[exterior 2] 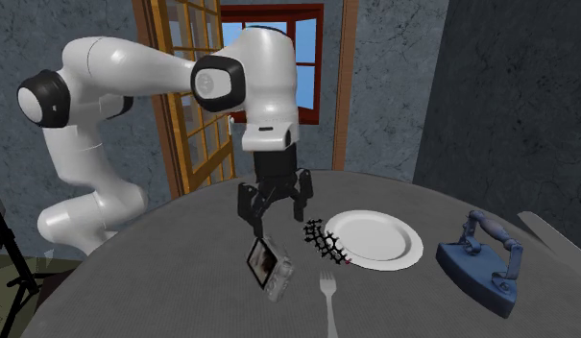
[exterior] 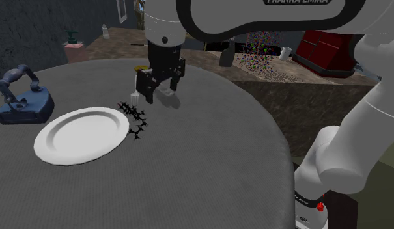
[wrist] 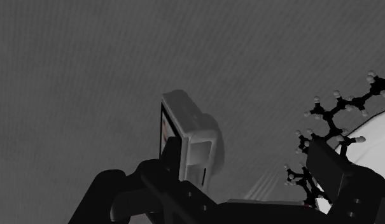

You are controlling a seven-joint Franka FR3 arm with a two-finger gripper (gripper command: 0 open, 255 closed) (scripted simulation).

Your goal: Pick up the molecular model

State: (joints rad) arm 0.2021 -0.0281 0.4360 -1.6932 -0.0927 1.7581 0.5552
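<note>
The molecular model [exterior: 135,118] is a black chain of small balls and rods. It lies flat on the grey round table, against the rim of a white plate [exterior: 78,135]. In the second exterior view the molecular model [exterior 2: 325,243] sits just right of my gripper [exterior 2: 275,207], which hangs above the table with its fingers apart and empty. In the shoulder view my gripper [exterior: 161,82] is behind the model and a little to the right. Through the wrist view the model [wrist: 337,118] lies beyond the right finger, outside the gap of the gripper [wrist: 248,160].
A small silver device [exterior 2: 269,268] with a screen stands tilted on the table under the gripper, next to a fork [exterior 2: 326,293]. A blue iron [exterior 2: 485,260] rests past the plate [exterior 2: 375,238]. A counter with a red box [exterior: 325,52] stands behind the table.
</note>
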